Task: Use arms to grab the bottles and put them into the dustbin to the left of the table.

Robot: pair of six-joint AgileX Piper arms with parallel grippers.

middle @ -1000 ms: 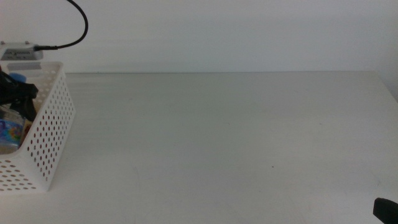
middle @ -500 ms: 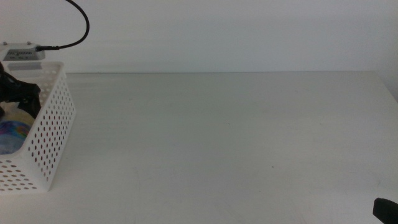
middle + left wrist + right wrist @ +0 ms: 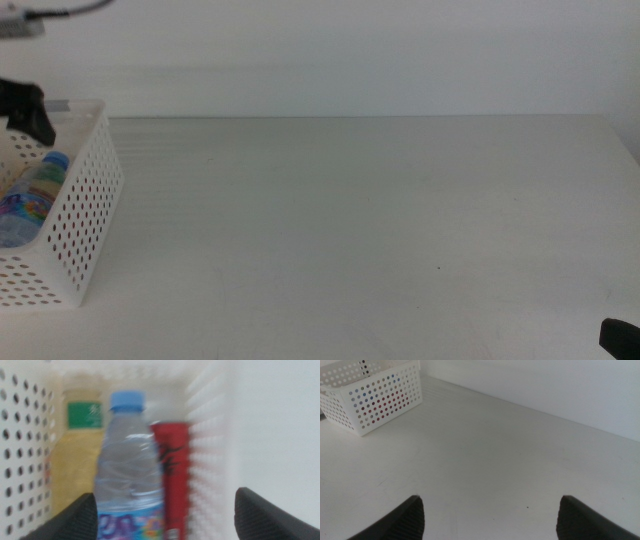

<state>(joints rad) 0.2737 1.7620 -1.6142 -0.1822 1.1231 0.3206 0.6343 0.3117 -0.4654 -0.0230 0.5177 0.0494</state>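
Bottles lie in the dustbin; the left gripper is lifted clear

The white tabletop (image 3: 360,220) is shown bare of bottles, and the perforated dustbin (image 3: 85,215) at its left edge is seen to hold all three: the yellow-liquid bottle (image 3: 75,465), the blue-capped water bottle (image 3: 129,475) and the red bottle, laid side by side. Half a second ago the left gripper (image 3: 28,108) was down inside the dustbin; now it is raised above the far rim, its fingers spread wide with nothing held, so the last item is judged released and the task essentially done. The right gripper (image 3: 487,517) is held high at the tabletop's near right, fingers wide apart and empty. A green label with pale characters is seen on the yellow bottle, too blurred to be read
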